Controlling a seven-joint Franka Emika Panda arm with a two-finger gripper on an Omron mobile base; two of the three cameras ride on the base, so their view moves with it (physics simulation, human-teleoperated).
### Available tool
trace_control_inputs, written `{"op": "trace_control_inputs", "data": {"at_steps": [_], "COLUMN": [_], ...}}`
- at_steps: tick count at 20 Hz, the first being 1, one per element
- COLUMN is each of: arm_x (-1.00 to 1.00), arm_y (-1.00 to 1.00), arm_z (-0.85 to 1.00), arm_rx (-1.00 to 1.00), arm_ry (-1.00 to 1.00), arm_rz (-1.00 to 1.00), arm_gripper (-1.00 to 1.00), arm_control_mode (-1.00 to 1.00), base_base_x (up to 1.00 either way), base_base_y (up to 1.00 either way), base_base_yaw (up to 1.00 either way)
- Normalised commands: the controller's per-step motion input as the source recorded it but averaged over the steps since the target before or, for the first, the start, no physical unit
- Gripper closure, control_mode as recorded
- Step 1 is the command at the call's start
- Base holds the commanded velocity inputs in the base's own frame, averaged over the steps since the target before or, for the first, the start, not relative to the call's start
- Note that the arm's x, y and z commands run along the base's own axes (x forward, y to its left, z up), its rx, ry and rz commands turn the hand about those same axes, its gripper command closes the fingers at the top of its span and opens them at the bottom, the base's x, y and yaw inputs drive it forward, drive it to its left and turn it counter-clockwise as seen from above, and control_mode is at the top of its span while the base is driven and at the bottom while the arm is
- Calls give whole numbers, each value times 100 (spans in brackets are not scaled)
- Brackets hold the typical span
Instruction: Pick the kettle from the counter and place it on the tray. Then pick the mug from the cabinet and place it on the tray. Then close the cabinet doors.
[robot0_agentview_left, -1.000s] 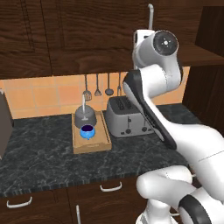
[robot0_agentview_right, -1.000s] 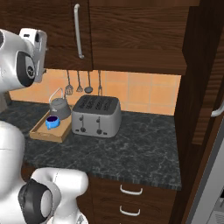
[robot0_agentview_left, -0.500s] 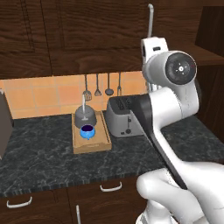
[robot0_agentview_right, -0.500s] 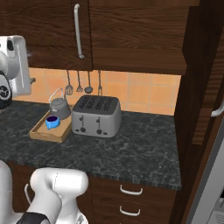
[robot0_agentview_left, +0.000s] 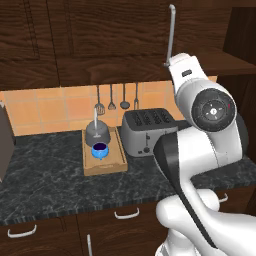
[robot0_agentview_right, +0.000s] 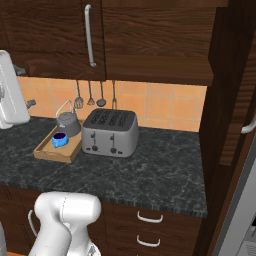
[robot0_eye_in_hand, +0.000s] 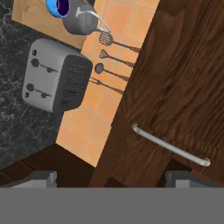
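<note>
From the left base view, the tray (robot0_agentview_left: 103, 161) lies on the counter (robot0_agentview_left: 45, 175) just left of the toaster (robot0_agentview_left: 148, 131). The kettle (robot0_agentview_left: 97, 134) stands on the tray's back half, handle upright, and the mug (robot0_agentview_left: 100, 150) sits on the tray right in front of it. Utensils (robot0_agentview_left: 111, 99) hang on the tiled wall above and behind the toaster. Only the left cabinet door (robot0_agentview_left: 115, 35) above the toaster looks shut, one long handle (robot0_agentview_left: 171, 33) showing over the arm.

From the right base view, the tray (robot0_agentview_right: 49, 152) is again just left of the toaster (robot0_agentview_right: 110, 132), with the kettle (robot0_agentview_right: 68, 123) and mug (robot0_agentview_right: 60, 139) on it. Only the left cabinet door (robot0_agentview_right: 55, 30) above the toaster sits flush, with a bar handle (robot0_agentview_right: 89, 35) near its edge.

In the hand view, the claw (robot0_eye_in_hand: 109, 178) faces a door's handle (robot0_eye_in_hand: 169, 146), well clear of the toaster (robot0_eye_in_hand: 56, 75). Its two tips stand wide apart, holding nothing. The kettle (robot0_eye_in_hand: 82, 19) and mug (robot0_eye_in_hand: 59, 6) sit beyond the toaster.
</note>
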Motion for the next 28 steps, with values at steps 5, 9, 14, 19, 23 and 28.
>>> {"op": "trace_control_inputs", "data": {"at_steps": [5, 9, 14, 19, 23, 28], "arm_x": [-33, -18, -23, -23, -13, -30], "arm_y": [-55, -91, -97, -100, -100, -94], "arm_z": [-2, -7, 2, 0, 0, 0], "arm_rx": [-6, 1, 17, 22, 18, 16], "arm_ry": [0, -1, 0, 1, 0, 2], "arm_rz": [-36, -24, -11, -6, -2, -8], "arm_gripper": [-100, -100, -100, -100, -100, -100], "arm_control_mode": [-100, -100, -100, -100, -100, -100], "base_base_x": [0, 0, 0, 0, 0, 0], "base_base_y": [0, 0, 0, 0, 0, 0], "base_base_yaw": [0, 0, 0, 0, 0, 0]}}
